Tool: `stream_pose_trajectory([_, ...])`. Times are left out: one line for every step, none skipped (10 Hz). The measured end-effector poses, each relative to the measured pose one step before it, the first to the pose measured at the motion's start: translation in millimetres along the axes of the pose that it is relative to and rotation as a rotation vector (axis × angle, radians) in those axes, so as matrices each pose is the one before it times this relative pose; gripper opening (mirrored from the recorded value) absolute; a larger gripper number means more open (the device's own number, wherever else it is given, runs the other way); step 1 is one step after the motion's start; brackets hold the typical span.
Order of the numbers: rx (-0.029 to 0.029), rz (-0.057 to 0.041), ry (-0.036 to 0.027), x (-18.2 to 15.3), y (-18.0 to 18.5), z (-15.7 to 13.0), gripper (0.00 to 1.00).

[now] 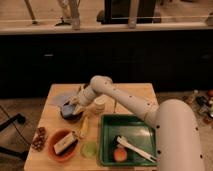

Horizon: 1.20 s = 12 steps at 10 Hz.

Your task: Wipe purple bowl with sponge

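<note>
— Where is the purple bowl (73, 115)?

— Left of centre in the frame, on the wooden table (136, 94), just left of the white cup (100, 105). It overlaps the lower right edge of the pale bluish plate (57, 98).

— And the sponge (68, 108)?

— The blue pad sits at the top of the bowl, on or just inside its rim.

— The gripper (76, 104)?

— Right above the bowl, at the sponge. The arm (131, 103) reaches in from the lower right. Whether the gripper is clamped on the sponge or merely resting against it, I cannot tell.

— What lies around?

— Lower left, an orange-red bowl (51, 145) holds a pale block (65, 144). Lower centre, a green tray (107, 145) holds a white utensil (133, 148) and a small orange item (120, 154).
</note>
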<state>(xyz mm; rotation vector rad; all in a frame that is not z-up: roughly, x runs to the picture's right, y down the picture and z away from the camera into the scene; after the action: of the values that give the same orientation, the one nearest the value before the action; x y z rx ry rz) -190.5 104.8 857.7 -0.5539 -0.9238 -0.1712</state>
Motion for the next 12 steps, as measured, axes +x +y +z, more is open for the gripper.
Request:
stream_pose_trajectory([-0.00452,-0.00271,-0.00583,0.60,-3.86,3.49,0.00])
stream_pose_trajectory([-0.00599,-0.00683,-0.00950,-1.70,-3.72,4.68,0.00])
stream_pose_trajectory([-0.00573,-0.00803,-0.00824,-3.04,-1.53,3.94,0.00])
stream_pose_trajectory([-0.00618,-0.01200,-0.01113,-5.88,-0.65,3.94,0.00])
stream_pose_trajectory([-0.00363,-0.01075,-0.01147,-6.45,2.05,2.24,0.00])
stream_pose_trajectory([-0.00123,-0.00597,-0.00473,-4.02,4.31,-0.60,0.00])
stream_pose_trajectory([0.00192,-0.00359,-0.00210,-2.46,3.77,-1.75,0.00])
stream_pose_trajectory([0.00313,0.00185,0.00049,-1.36,5.63,-3.30,0.00])
stream_pose_trajectory([0.00394,0.00816,0.00392,-0.79,10.44,-7.18,0.00])
stream_pose_trajectory([0.00365,0.00709,0.00428,1.64,5.05,-4.68,0.00])
stream_pose_trajectory([0.00618,0.00938,0.00624,3.47,4.36,-6.60,0.00])
stream_pose_trajectory([0.00659,0.00943,0.00640,5.06,0.75,-5.26,0.00])
